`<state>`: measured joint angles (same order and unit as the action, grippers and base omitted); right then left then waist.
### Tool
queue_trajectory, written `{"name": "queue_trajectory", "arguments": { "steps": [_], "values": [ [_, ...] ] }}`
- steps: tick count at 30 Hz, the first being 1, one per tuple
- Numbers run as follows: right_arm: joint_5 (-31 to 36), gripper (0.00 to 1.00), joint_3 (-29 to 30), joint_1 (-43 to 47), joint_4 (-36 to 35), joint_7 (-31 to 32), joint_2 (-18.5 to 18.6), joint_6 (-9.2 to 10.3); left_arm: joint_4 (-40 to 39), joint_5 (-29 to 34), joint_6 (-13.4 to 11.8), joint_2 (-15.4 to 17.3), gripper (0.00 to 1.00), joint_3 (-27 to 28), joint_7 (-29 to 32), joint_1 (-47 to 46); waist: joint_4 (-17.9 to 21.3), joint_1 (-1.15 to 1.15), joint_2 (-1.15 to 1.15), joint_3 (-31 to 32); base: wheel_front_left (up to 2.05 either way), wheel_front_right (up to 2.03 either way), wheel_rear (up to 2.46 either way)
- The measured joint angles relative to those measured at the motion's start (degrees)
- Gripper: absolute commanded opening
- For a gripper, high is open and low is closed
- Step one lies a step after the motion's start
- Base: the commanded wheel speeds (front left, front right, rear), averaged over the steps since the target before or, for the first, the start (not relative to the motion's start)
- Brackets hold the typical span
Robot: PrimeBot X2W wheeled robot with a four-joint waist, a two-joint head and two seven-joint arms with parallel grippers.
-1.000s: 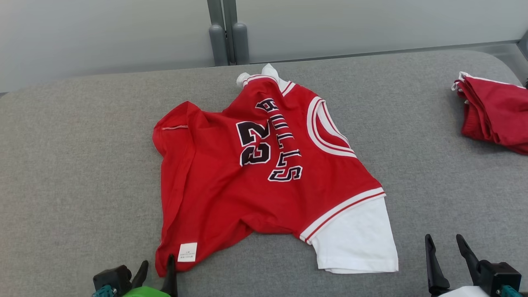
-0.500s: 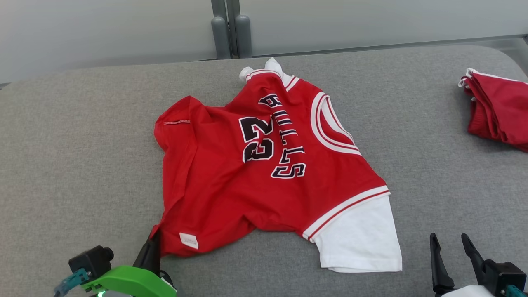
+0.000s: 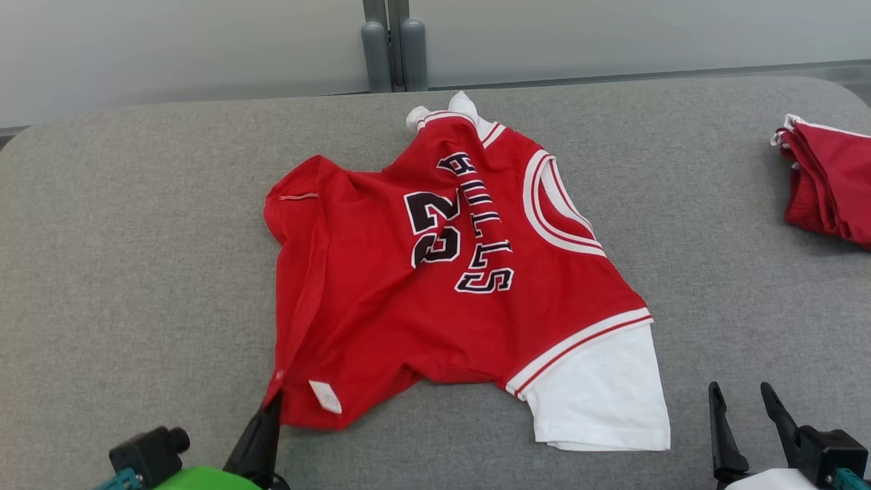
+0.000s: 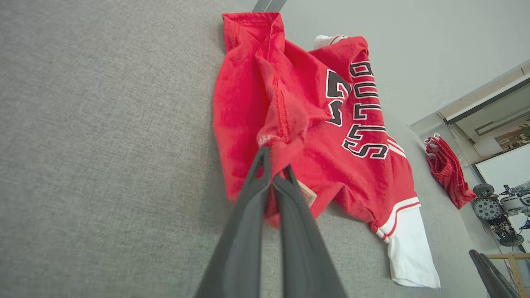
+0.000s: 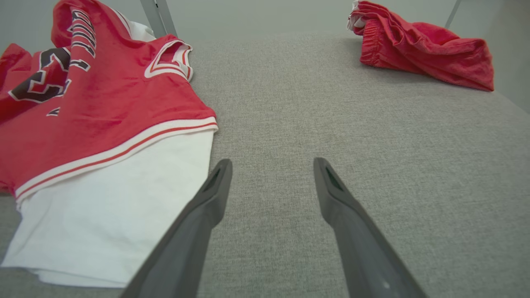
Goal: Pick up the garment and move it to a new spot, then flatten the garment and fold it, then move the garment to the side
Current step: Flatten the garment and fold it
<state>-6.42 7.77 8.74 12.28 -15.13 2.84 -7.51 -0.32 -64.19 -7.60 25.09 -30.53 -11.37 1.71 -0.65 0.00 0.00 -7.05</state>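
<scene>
1. Red jersey (image 3: 435,286) lies mid-surface (image 3: 136,238), crumpled, chest print up, white sleeve (image 3: 602,395) at near right.
2. Change vs 1 s ago: L hand (image 4: 273,161) sat at the near-left hem corner w/ fingers apart. Now it's pinched tight on that corner, cloth bunched betw. the tips.
3. Label (image 3: 325,396) has tilted and the hem has drawn in toward the hand. The slight overall slide in head view is the camera moving.
4. Meaning: grasp has only a thin edge of hem, so a re-grip comes next. Most of the jersey isn't lifted yet.
5. R hand (image 3: 740,391): fingers spread, holding nothing, near the sleeve but apart from it.
6. Look: soft knit, left side folded over itself, far sleeve tucked at the top. Prob. drapes and trails if lifted by one corner.
7. Shorts (image 3: 827,197) sit far right, well apart.
</scene>
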Motion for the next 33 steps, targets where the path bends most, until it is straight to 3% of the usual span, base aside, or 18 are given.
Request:
{"name": "queue_trajectory", "arguments": {
  "steps": [7,8,9,11,12,13,14,22,27,28,29,30,33],
  "values": [
    [0.00,1.00,0.67,0.01,-0.08,0.00,0.01,0.00,5.88,-2.03,2.32,-1.16,0.00,-1.02,-0.45,3.66,-0.14,0.00,0.00,-0.49,0.00,0.00,0.00],
    [0.00,1.00,0.65,0.02,-0.01,0.00,0.02,0.00,7.24,-1.42,2.38,-1.08,0.07,-1.18,-0.64,3.54,-0.24,0.00,0.00,-0.57,0.00,0.00,0.00],
    [0.01,1.00,0.64,0.02,0.01,0.00,-0.01,0.00,8.70,-1.11,2.56,-1.34,0.24,-0.97,-0.93,3.37,-0.38,0.00,0.00,-0.64,0.00,0.00,0.00],
    [0.07,1.00,0.55,-0.02,0.05,0.00,-0.01,0.00,10.93,-1.15,3.58,-2.44,0.34,-0.93,-1.31,2.59,-0.57,0.00,0.00,-0.75,0.00,0.00,0.00],
    [0.13,1.00,0.52,-0.07,0.10,0.00,-0.01,0.00,12.12,-1.18,4.11,-2.99,0.48,-0.93,-1.32,2.02,-0.61,0.00,0.00,-0.80,0.00,0.00,0.00],
    [0.20,1.00,0.49,-0.19,0.14,0.00,0.01,0.00,13.30,-1.16,4.30,-3.25,0.80,-0.83,-1.45,1.45,-0.60,0.00,0.00,-0.81,0.00,0.00,0.00],
    [0.23,1.00,0.42,-0.41,0.14,0.00,0.01,0.00,14.43,-1.02,4.31,-3.30,1.00,-0.66,-1.68,0.94,-0.56,0.00,0.00,-0.78,0.00,0.00,0.00],
    [0.43,1.00,0.32,-0.51,0.26,0.00,0.00,0.00,15.94,-0.52,5.14,-2.59,1.00,-0.19,-1.72,-0.75,0.17,0.00,0.00,-0.25,0.00,0.00,0.00],
    [0.00,1.00,-0.36,-0.53,0.64,0.00,0.00,0.00,15.80,0.31,4.07,-1.87,1.00,-0.79,-0.18,-2.34,0.90,0.00,0.00,0.03,0.00,0.00,0.00],
    [-0.02,1.00,-0.55,-0.55,0.68,0.00,-0.01,0.00,15.96,0.30,3.85,-1.74,0.75,-0.79,0.16,-2.35,1.13,0.00,0.00,0.12,0.00,0.00,0.00],
    [-0.02,1.00,-0.60,-0.55,0.70,0.00,-0.01,0.00,16.07,0.29,3.57,-1.66,0.31,-0.94,0.51,-2.35,1.35,0.00,0.00,0.20,0.00,0.00,0.00],
    [-0.03,1.00,-0.60,-0.56,0.70,0.00,-0.01,0.00,16.07,0.29,3.56,-1.53,0.00,-1.09,0.78,-2.32,1.63,0.00,0.00,0.32,0.00,0.00,0.00],
    [-0.04,1.00,-0.44,-0.48,0.69,0.00,0.01,0.00,15.59,0.60,3.43,-0.98,0.00,-1.23,0.73,-2.30,2.31,0.00,0.00,0.76,0.00,0.00,0.00]
  ]
}}
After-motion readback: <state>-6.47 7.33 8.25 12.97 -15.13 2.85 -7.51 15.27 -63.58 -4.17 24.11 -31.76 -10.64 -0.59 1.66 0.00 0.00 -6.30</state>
